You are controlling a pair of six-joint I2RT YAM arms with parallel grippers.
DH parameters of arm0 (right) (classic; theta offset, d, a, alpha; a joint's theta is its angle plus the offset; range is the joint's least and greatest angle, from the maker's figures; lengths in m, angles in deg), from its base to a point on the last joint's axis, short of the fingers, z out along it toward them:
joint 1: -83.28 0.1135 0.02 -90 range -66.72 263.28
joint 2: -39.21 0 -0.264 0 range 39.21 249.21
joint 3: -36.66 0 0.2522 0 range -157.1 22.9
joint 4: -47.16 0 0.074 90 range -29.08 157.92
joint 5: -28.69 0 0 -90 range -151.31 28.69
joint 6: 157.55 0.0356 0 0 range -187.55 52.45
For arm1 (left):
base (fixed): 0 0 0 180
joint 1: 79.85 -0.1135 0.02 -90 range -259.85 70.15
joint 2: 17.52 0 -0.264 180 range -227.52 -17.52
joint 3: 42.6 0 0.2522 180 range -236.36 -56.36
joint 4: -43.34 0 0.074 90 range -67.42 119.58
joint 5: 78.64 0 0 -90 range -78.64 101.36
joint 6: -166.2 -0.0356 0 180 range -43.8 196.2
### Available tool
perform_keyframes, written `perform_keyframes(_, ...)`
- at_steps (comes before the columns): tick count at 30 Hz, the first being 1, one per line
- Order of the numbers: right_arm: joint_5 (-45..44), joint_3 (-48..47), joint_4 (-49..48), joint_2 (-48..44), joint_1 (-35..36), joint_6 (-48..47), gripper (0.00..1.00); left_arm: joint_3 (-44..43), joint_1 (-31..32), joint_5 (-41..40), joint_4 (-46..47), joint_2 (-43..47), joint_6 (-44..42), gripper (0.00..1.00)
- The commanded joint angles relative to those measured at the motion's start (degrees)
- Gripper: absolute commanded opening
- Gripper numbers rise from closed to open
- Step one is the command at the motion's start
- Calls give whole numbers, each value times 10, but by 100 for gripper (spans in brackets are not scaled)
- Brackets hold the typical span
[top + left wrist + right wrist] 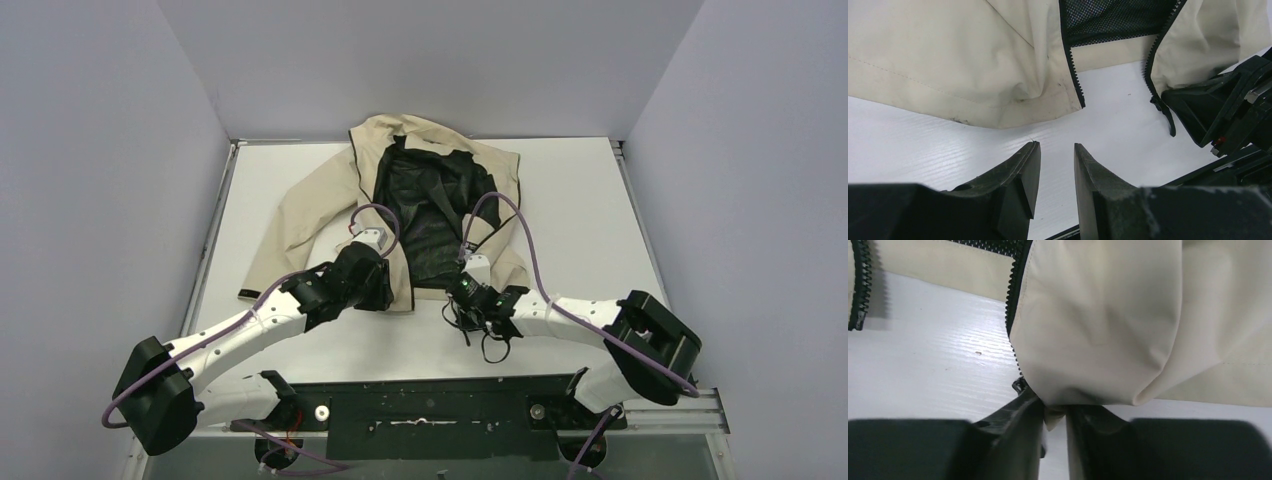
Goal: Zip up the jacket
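Beige jacket [1098, 330] hem pinched in right tool [1053, 412]; left tool [1057, 150] slightly parted, near hem, not touching it.

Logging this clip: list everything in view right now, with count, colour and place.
table: one, white, under everything
jacket: one, beige, spread open, centre to far side
lining: one, black mesh, exposed between the fronts
zipper halves: two, dark, unjoined, bare table between them
walls: three, pale grey, left, right, far
base plate: one, black, near edge
arms: two, white and black, from near edge to hem
cables: at least two, purple, looping over the arms
left gripper: one, black, open, empty, near the hem
right gripper: one, black, shut on the jacket's hem beside the zipper
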Motion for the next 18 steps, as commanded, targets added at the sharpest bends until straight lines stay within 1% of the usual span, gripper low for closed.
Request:
perform_keyframes(1, -9, 16, 34, 14, 1, 1, 10, 0, 3, 5, 18, 17, -7, 30)
perform_keyframes(2, -6, 17, 30, 10, 1, 1, 1, 0, 3, 6, 20, 17, -8, 30)
perform_keyframes(3, -2, 17, 27, 5, 1, 0, 0, 0, 2, 9, 22, 17, -8, 30)
perform_keyframes(7, 13, 21, 4, -26, 1, 3, 0, 3, 3, 25, 30, 19, -7, 30)
perform_keyframes(11, 29, 27, -27, -76, -3, 9, 0, 11, 2, 44, 46, 31, -5, 30)
perform_keyframes(18, 42, 46, -108, -172, -13, 9, 0, 36, 3, 108, 114, 68, 4, 33)
